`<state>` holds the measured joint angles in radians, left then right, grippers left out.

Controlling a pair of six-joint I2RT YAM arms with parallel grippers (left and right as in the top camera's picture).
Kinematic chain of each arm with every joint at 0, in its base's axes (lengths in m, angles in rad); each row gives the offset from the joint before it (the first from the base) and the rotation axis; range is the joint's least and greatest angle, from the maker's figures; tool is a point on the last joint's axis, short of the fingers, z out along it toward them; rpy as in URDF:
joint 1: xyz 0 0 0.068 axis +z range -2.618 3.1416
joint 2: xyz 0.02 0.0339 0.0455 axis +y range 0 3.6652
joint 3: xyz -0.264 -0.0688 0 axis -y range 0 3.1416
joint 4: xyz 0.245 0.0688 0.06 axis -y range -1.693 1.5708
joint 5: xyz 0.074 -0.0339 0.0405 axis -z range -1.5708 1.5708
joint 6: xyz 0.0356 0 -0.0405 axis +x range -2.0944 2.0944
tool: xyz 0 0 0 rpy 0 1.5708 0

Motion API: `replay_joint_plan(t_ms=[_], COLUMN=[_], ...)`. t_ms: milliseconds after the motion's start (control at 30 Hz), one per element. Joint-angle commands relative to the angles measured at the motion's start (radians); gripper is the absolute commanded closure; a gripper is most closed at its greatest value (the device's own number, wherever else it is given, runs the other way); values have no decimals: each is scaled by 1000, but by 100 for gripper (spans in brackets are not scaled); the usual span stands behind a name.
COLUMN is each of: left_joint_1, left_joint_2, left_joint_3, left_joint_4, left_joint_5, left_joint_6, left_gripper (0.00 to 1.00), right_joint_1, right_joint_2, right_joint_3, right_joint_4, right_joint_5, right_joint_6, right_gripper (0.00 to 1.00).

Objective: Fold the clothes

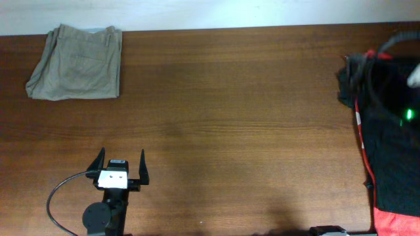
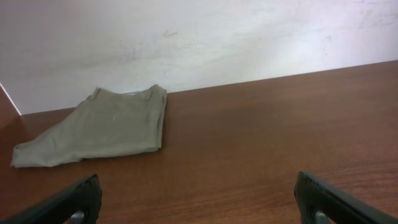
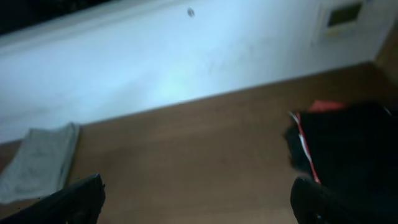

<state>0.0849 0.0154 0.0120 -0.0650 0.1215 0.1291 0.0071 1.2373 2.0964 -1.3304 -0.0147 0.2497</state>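
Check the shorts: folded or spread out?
Folded. The shorts lie as a compact layered rectangle at the far left corner of the table, legs doubled over, stacked edges visible from the left wrist. Nothing touches them.

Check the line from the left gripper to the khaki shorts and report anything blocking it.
Nothing visible blocks it. Only bare table lies between the open left gripper and the folded shorts at the far left corner; the black garment sits off at the right edge.

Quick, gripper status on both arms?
Left gripper: open, holding nothing.
Right gripper: open, holding nothing.
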Motion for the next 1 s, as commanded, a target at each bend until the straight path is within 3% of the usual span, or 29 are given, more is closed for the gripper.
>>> replay_joint_plan(t_ms=[0, 500, 733, 967], left_joint_1=[3, 3, 3, 3], left_joint_2=[-9, -9, -9, -9], left_joint_3=[-4, -4, -4, -4], left_joint_4=[-5, -5, -5, -5], left_joint_5=[-11, -11, -10, -11], left_joint_6=[-16, -16, -16, -16], left_gripper=[1, 1, 1, 1], right_joint_1=[-2, -2, 0, 0], right_joint_2=[-157, -850, -1031, -1129], right_joint_3=[-224, -1361, -1683, -1834], right_joint_4=[57, 639, 849, 944], right_joint_5=[32, -8, -31, -34], right_joint_6=[-10, -6, -6, -7], right_gripper=[1, 1, 1, 1])
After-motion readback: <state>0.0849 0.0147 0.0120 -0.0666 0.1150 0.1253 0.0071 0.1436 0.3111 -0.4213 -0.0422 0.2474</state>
